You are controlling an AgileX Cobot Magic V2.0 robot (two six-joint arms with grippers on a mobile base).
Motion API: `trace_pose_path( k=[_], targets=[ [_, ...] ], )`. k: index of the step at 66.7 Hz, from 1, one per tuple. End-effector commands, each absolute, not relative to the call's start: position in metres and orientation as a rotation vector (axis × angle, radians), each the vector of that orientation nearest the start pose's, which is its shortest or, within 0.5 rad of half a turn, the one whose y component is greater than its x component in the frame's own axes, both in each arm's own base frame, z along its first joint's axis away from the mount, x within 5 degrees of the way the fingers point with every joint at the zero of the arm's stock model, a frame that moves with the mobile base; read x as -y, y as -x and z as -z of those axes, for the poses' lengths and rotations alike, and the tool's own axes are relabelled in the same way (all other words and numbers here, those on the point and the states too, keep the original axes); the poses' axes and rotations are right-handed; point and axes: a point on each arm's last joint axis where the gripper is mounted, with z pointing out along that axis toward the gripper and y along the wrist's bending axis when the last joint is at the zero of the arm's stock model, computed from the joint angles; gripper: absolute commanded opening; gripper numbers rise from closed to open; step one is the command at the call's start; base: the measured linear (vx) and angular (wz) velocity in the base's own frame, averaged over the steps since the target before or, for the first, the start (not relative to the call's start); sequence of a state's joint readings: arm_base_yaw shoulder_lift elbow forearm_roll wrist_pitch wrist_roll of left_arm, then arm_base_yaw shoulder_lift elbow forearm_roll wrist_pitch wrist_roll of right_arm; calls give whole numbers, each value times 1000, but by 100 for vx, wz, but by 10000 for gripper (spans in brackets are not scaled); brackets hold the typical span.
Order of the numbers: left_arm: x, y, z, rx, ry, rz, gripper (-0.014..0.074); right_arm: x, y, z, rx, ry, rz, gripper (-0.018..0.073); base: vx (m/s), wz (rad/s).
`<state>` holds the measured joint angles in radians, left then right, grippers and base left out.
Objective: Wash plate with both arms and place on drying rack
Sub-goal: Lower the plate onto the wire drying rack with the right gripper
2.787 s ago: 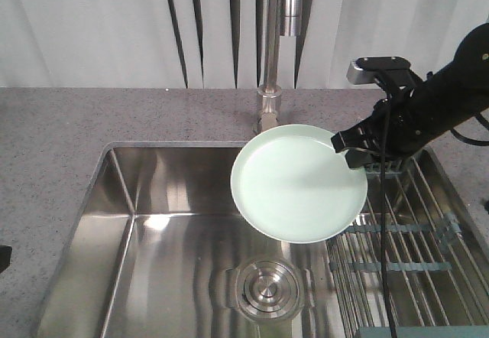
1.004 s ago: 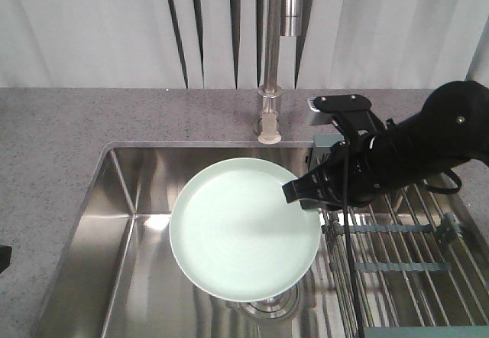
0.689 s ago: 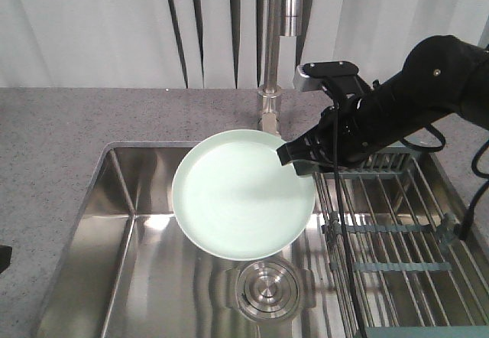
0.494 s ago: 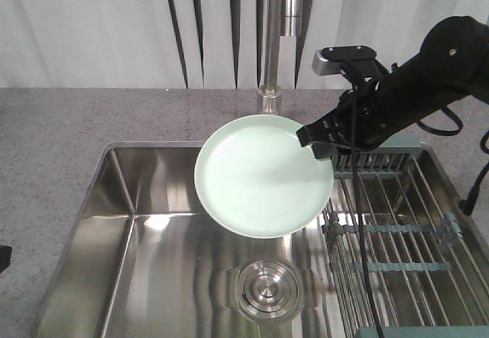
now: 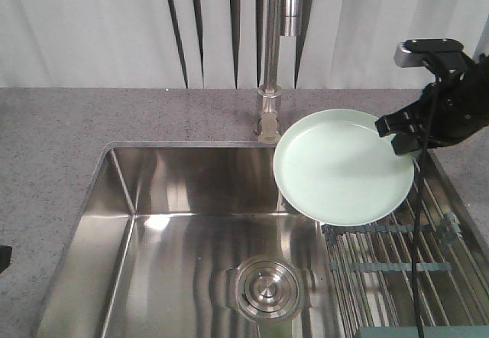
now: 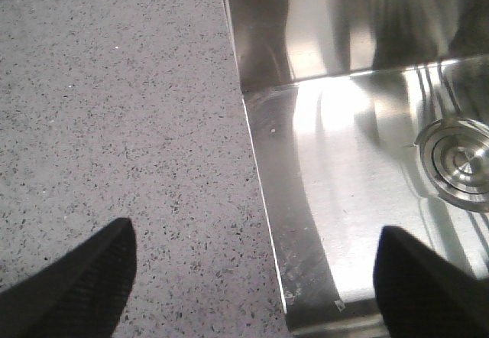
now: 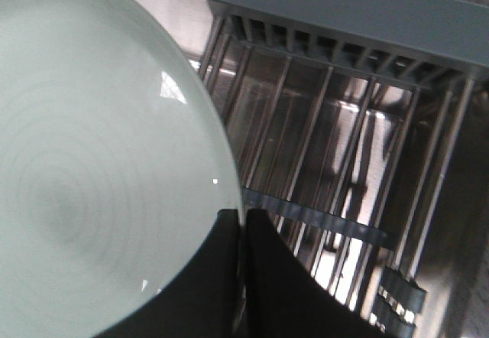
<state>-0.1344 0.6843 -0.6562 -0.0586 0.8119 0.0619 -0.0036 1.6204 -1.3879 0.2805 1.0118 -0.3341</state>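
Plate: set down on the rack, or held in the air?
Held. The right gripper pinches the plate by its rim, and it hangs over the rack, not slotted between the rods.

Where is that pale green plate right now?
In the front view the plate is on the right, held by its rim in the right gripper, in the air over the drying rack, just right of the tap.
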Motion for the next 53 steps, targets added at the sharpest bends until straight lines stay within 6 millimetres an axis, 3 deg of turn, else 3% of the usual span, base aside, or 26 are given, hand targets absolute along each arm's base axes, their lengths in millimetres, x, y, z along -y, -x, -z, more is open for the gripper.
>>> trace_pose_path(
  k=[1,20,34,53],
  targets=[
    [21,-123,-318,-2234,-178,121,590,-2,-329,-327,-2593,245,-199,-1,0,0],
    [21,-123,-318,-2234,-178,121,590,38,-320,-303,-2671,123,-63,-1,0,0],
    [21,-123,-318,-2234,-178,121,590,47,-321,-287,-2691,144,27,-1,0,0],
    [21,-123,-318,-2234,-178,121,590,51,-337,-256,-2757,173,34,6,0,0]
  ],
)
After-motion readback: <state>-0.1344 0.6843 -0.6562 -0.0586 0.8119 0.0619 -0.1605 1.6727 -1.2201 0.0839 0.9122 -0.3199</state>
